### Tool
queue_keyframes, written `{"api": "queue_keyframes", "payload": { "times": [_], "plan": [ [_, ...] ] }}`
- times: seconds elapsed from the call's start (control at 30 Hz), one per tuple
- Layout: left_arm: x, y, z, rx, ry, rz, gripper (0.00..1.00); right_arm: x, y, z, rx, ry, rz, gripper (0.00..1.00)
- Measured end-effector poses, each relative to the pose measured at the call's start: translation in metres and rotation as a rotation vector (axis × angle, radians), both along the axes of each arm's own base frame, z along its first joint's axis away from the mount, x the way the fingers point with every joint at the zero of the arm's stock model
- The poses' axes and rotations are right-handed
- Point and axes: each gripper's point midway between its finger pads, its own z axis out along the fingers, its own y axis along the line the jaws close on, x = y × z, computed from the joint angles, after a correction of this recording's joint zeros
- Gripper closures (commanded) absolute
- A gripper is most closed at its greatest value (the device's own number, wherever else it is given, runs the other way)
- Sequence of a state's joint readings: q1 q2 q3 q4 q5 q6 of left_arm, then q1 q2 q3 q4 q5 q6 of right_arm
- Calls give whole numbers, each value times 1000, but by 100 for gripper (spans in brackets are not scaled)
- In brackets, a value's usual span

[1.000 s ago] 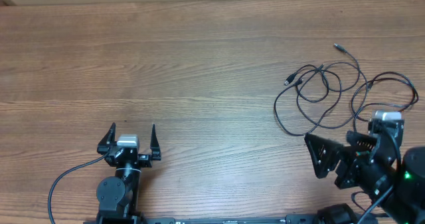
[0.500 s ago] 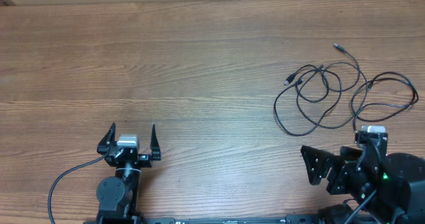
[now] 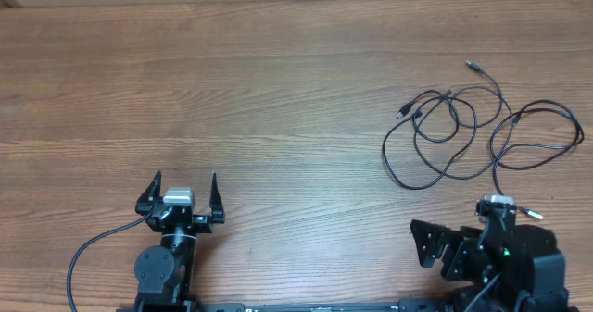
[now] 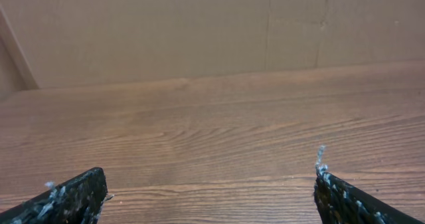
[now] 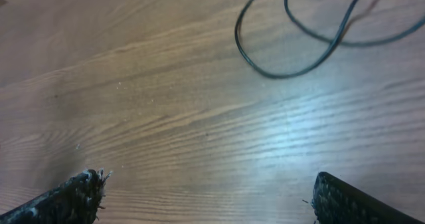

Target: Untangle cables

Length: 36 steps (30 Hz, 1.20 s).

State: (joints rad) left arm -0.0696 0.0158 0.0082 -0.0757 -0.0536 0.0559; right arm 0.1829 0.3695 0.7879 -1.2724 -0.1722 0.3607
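The cables (image 3: 385,156) lie as thin black cords in loose overlapping loops on the wooden table at the right, with small plugs at their ends (image 3: 400,115). One cord end lies beside the right wrist (image 3: 528,213). My right gripper (image 3: 422,243) is open and empty near the front edge, below the loops and pointing left, clear of them. In the right wrist view one loop (image 5: 285,76) lies ahead of the open gripper (image 5: 206,197). My left gripper (image 3: 183,182) is open and empty at the front left, over bare wood (image 4: 209,197).
The wooden table (image 3: 278,90) spreads wide to the left of the cables. A thicker black arm cable (image 3: 83,256) curves by the left arm's base. A beige wall (image 4: 199,31) stands behind the table's far edge.
My right arm has drawn back toward the front edge, away from the cable loops, uncovering the cord end beside it. The cables and the left arm have not moved.
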Motion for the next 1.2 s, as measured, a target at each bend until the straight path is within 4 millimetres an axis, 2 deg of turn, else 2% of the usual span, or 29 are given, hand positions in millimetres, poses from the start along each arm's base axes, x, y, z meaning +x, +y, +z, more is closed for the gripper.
{"api": "queue_keyframes", "payload": {
  "times": [0.17, 0.37, 0.47, 0.7, 0.83, 0.87, 1.0, 1.2],
  "plan": [
    [0, 0, 0, 0, 0, 0, 1, -5, 2, -20, 21, 41, -6, 0],
    [0, 0, 0, 0, 0, 0, 0, -8, 7, -29, 50, 43, 11, 0],
    [0, 0, 0, 0, 0, 0, 1, -4, 9, -26, 62, 11, 17, 0],
    [0, 0, 0, 0, 0, 0, 0, 22, 14, 19, 103, -241, 32, 0],
    [0, 0, 0, 0, 0, 0, 0, 34, 17, 65, 80, -488, 78, 0],
    [0, 0, 0, 0, 0, 0, 0, 34, 17, 67, 78, -498, 80, 0],
    [0, 0, 0, 0, 0, 0, 0, 39, 17, 101, 27, -682, 119, 0],
    [0, 0, 0, 0, 0, 0, 0, 46, 13, 128, -33, -855, 114, 0]
  ]
}}
